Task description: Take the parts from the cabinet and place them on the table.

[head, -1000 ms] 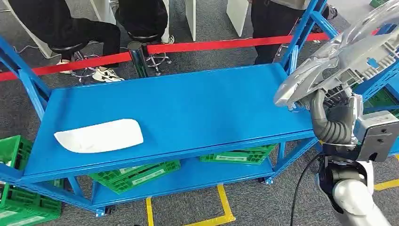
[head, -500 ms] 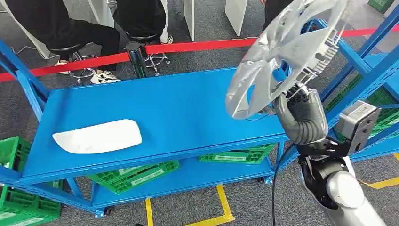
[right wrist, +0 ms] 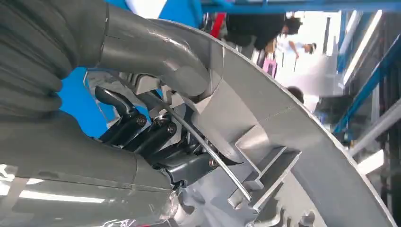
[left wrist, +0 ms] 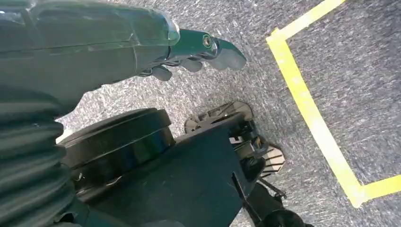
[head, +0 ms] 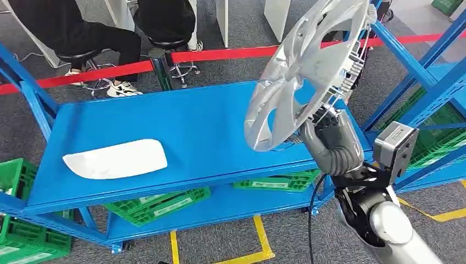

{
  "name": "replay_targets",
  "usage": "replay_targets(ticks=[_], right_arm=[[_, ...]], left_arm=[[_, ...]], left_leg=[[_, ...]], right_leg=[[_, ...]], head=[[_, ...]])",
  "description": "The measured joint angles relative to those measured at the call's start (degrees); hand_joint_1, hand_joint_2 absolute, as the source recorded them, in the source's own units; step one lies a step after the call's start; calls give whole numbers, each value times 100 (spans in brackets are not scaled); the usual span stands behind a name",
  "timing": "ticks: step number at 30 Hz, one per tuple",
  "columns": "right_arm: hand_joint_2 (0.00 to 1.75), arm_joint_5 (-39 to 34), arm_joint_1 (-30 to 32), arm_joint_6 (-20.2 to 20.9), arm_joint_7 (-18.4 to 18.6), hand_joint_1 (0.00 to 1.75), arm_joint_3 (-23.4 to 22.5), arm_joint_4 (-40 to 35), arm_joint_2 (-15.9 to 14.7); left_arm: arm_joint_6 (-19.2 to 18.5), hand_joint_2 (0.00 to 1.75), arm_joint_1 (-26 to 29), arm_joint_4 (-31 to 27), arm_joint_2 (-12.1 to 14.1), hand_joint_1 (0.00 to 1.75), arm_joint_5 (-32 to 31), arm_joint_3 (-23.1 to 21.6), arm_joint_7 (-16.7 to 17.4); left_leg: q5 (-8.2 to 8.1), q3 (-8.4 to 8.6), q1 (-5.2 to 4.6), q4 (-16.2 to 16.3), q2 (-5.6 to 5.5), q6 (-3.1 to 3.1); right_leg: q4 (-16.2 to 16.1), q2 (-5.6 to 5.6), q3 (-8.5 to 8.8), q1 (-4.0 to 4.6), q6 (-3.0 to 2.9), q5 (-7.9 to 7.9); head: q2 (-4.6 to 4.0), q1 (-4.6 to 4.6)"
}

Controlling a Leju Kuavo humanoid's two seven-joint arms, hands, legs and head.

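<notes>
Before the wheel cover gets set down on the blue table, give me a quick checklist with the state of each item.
1. Grip: right hand holds the silver wheel cover by its inner ribs, in from the rim: ok.
2. Cover over the blue table: its lower edge hangs over the right end: ok.
3. Landing spot free: bare blue surface right of the white part: ok.
4. Cover level for placing: it stands steeply tilted: not ok.
5. Left hand out of the way, hanging over the carpet, holding nothing: ok.
6. Height above the table: cannot tell.
</notes>
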Motion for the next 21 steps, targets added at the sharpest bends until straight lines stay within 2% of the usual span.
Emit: replay_targets(ticks=[3, 6, 9, 12, 14, 15, 16, 18, 19, 21], right_arm=[[175, -76, -97, 144, -35, 175, 162, -2, 59], [175, -89, -161, 161, -269, 175, 293, -85, 164], [175, 0, -102, 89, -753, 175, 376, -308, 264], [175, 118, 221, -77, -1306, 175, 354, -518, 332], [175, 74, 514, -94, -1673, 175, 284, -630, 367], [175, 33, 685, -83, -1859, 175, 221, -671, 374], [175, -2, 831, -53, -2010, 175, 166, -695, 382], [175, -32, 1102, 32, -2242, 175, 50, -702, 413], [175, -61, 1233, 85, -2335, 175, 0, -702, 431], [175, -68, 1274, 103, -2365, 175, -18, -699, 435]], left_arm=[[0, 175, 0, 0, 0, 0, 39, 0, 2], [9, 175, 0, 0, 2, 0, 101, 2, -13], [50, 175, 2, 0, 11, 0, 181, 2, -50], [98, 175, 6, 2, 41, 0, 219, 2, -81], [140, 175, 10, 4, 79, 0, 238, 2, -129], [190, 175, 7, 4, 98, 0, 262, 4, -177], [227, 175, 6, 2, 127, 0, 286, 9, -232], [271, 175, 9, 2, 192, 0, 312, 13, -310], [289, 175, 11, 4, 234, 0, 326, 13, -324], [297, 175, 12, 4, 254, 0, 328, 15, -324]], left_leg=[[0, 0, 1, 0, -1, 0], [1, 5, 1, 0, -11, 0], [-2, 11, -5, 16, -28, 3], [-7, -3, -23, 33, -60, 21], [69, 4, -19, -24, -76, 79], [128, 40, 26, -100, -65, 113], [145, 39, 24, -120, -70, 122], [154, 26, 21, -118, -66, 137], [157, 19, 15, -116, -66, 140], [157, 16, 15, -115, -66, 140]], right_leg=[[0, -1, 0, 1, 0, 0], [1, -2, -1, 3, 0, -1], [-9, -11, 0, 0, 6, 5], [-24, -28, 4, -14, 36, 17], [-48, -35, 22, -13, 89, 67], [-4, -33, -2, -28, 102, -43], [155, -24, -59, -26, 123, -198], [1016, -22, -377, -41, 152, -671], [1479, -21, -564, -48, 163, -849], [1601, -19, -611, -51, 167, -880]], head=[[0, 0], [0, -4], [0, -4], [0, -13], [0, -22], [0, -22], [0, 11], [0, 70], [0, 74], [0, 76]])
